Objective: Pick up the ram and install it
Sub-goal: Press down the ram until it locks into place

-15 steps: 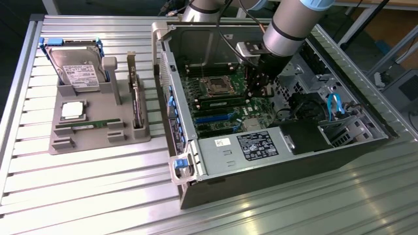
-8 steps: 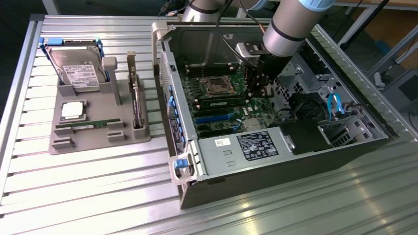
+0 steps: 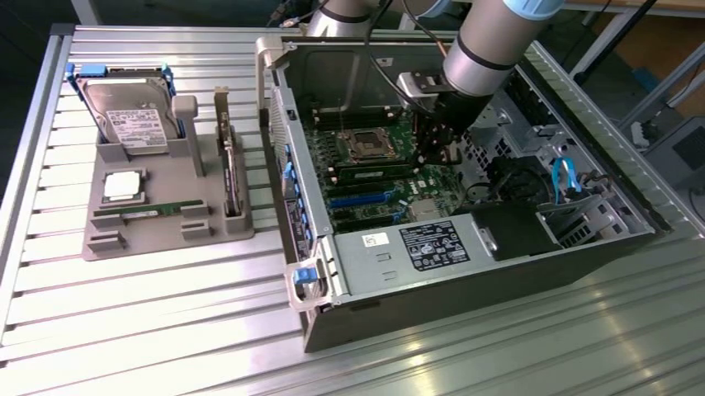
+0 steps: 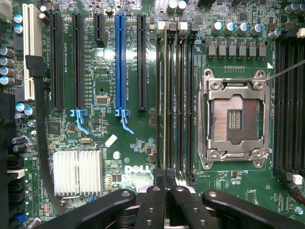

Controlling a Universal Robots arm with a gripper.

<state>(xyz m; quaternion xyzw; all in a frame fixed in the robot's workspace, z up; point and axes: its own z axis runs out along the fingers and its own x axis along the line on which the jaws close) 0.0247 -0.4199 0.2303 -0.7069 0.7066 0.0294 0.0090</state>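
Note:
A ram point(image 4: 165, 95) stands edge-on in one of the black memory slots beside the empty processor socket point(image 4: 234, 119). In the exterior view this ram point(image 3: 380, 172) is a green strip on the motherboard inside the open case. My gripper point(image 4: 165, 183) is shut, and its black fingertips point(image 4: 155, 191) meet right over the near end of that stick. Whether they pinch the board or only rest on it I cannot tell. In the exterior view the gripper point(image 3: 437, 155) reaches down into the case from the arm above. Another green ram stick point(image 3: 149, 211) lies in the grey parts holder outside the case.
The grey holder point(image 3: 111, 243) also carries a hard drive point(image 3: 130, 115), a silver processor chip point(image 3: 121, 186) and an upright expansion card point(image 3: 229, 169). The case walls point(image 3: 284, 157), a black power supply point(image 3: 513, 231) and blue cables point(image 3: 564, 177) stand clear of the gripper.

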